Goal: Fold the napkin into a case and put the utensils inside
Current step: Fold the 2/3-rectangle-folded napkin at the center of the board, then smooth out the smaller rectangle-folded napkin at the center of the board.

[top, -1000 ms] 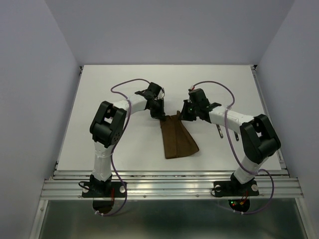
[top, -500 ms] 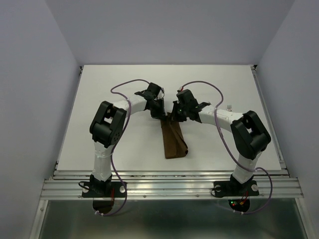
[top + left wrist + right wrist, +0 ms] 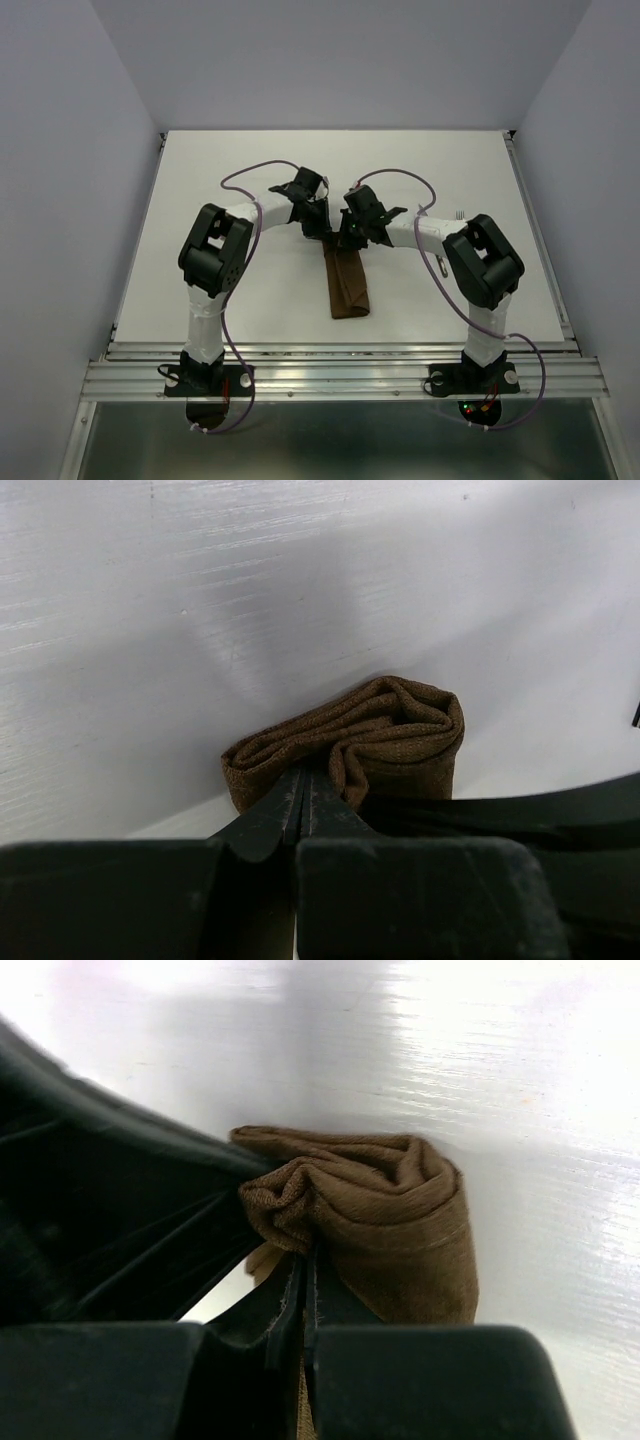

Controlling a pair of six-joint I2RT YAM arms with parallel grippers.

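The dark brown napkin [image 3: 349, 285] lies mid-table as a narrow folded strip running toward the near edge. Its far end is bunched between both grippers. My left gripper [image 3: 323, 233] is shut on the cloth's edge, and in the left wrist view its jaws [image 3: 303, 783] pinch a fold of the napkin [image 3: 400, 730]. My right gripper [image 3: 347, 238] sits right beside it, also shut on the napkin [image 3: 400, 1220], with the rolled cloth above its fingertips [image 3: 308, 1260]. The utensils are mostly hidden under the right forearm. Only silver tines [image 3: 460, 214] and a thin end [image 3: 441, 267] show.
The white table [image 3: 240, 170] has a metal rail along its near edge [image 3: 340, 350]. The right arm's elbow [image 3: 485, 262] stands over the utensils' spot. Purple cables loop above both forearms. Grey walls close in the left, right and back.
My right gripper has swung left with its napkin corner until it meets the left gripper. The cloth has gone from a fanned wedge to a narrow strip. The left gripper has stayed put.
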